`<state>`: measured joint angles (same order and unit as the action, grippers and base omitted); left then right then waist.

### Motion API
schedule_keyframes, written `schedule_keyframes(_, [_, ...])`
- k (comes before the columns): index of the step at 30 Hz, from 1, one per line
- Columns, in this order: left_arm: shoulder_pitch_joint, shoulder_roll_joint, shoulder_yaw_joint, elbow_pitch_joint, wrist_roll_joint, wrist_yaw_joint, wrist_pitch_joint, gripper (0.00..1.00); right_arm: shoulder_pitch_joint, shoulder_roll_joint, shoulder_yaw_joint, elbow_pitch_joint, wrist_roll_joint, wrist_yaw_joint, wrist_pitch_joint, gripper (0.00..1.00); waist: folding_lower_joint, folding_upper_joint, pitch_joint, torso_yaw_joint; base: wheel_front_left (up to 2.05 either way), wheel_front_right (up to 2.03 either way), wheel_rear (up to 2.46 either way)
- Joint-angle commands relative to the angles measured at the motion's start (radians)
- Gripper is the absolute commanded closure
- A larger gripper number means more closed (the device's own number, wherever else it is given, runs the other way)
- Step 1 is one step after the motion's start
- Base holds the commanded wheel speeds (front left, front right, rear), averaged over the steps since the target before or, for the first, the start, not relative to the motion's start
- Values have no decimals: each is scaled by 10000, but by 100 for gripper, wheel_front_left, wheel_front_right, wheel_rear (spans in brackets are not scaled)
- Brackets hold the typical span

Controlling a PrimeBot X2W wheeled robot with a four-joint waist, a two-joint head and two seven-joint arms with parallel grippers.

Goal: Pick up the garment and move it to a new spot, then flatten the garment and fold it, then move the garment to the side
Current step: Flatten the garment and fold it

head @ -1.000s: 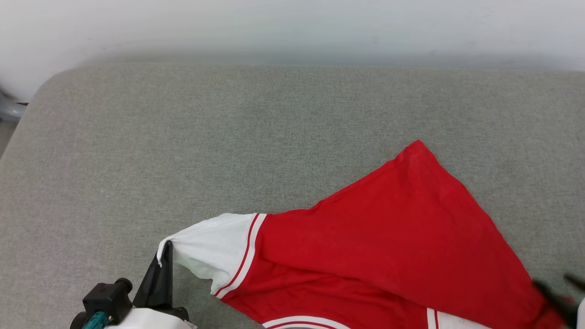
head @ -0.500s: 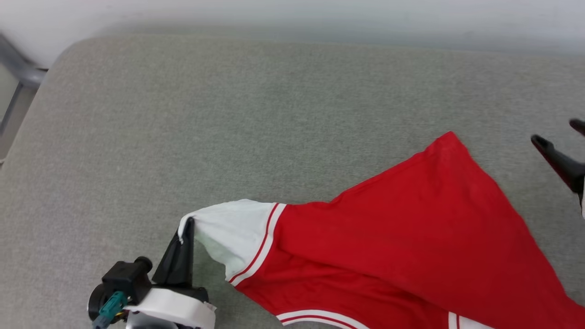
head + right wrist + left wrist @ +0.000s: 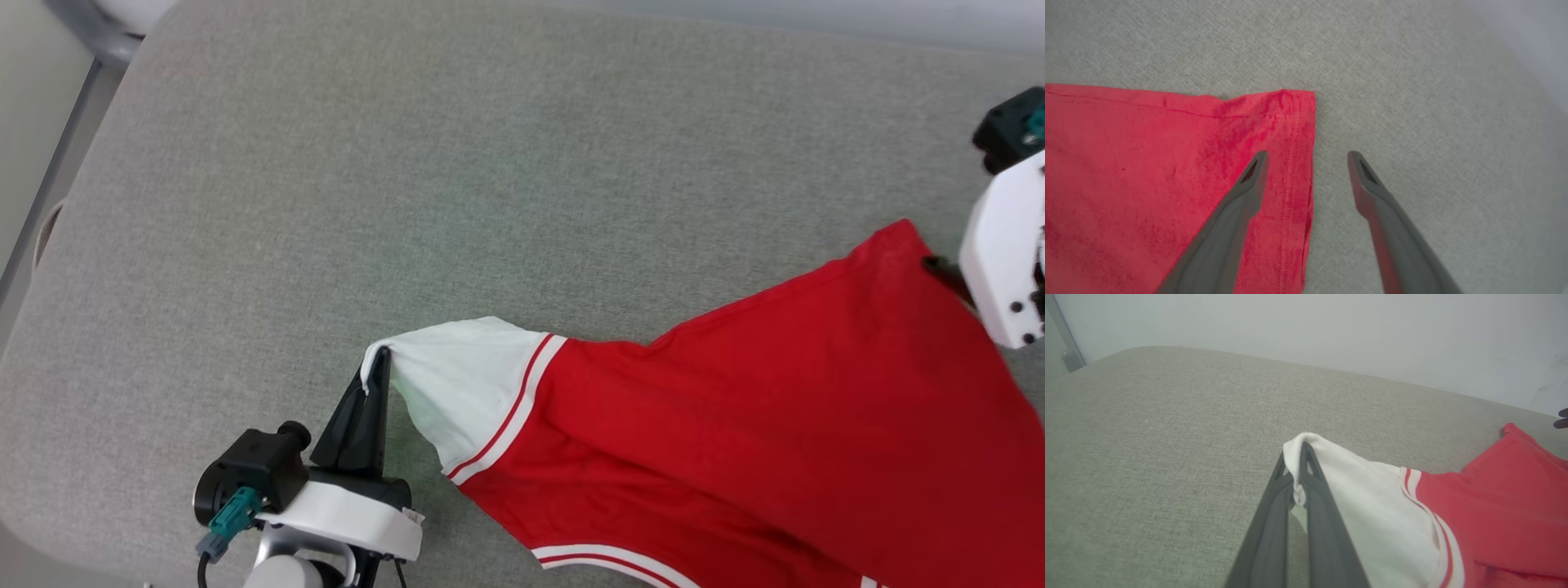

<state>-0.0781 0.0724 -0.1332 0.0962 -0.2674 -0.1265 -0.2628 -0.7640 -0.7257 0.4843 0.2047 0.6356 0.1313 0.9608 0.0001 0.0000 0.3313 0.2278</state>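
One garment [image 3: 735,425] lies on the grey padded surface [image 3: 326,204]. Its red body spreads over the right and lower right of the head view and runs off the bottom and right edges. One white sleeve [image 3: 465,376] with red-white striped trim points left.

You have the left gripper [image 3: 377,359] pinched together on the tip of that sleeve's cuff; in the left wrist view the fabric folds over the finger ends.

The right gripper [image 3: 1308,157] stands with its fingers spread wide at the red hem corner [image 3: 1290,106]. One finger is over cloth, the other over bare padding, and the garment's side edge runs between them. Whether the tips touch cannot be told.

Count: one garment, one sleeve in sight, two grippers.

Room: the padding lies open to the left of the garment and beyond it, up to the rounded far-left corner and the pale wall [image 3: 1331,330]. The padding's near edge runs close under the left gripper's wrist.
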Motion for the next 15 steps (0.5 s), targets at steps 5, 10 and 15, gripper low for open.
schedule_keyframes(5, [-371,-91,-157,-25,-35,-7,-28,100,-501,267,977,1182,-254,-12,-351,0,-1,0,491,363,0,0,0])
schedule_keyframes(10, [-533,-141,-248,32,-79,-13,-26,100,-285,326,1963,2296,-211,-10,-657,0,-1,0,661,463,0,0,0])
schedule_keyframes(15, [-535,-170,-143,82,-61,-15,-26,100,-241,384,2588,2895,287,-10,-1140,47,-1,0,672,358,0,0,0])
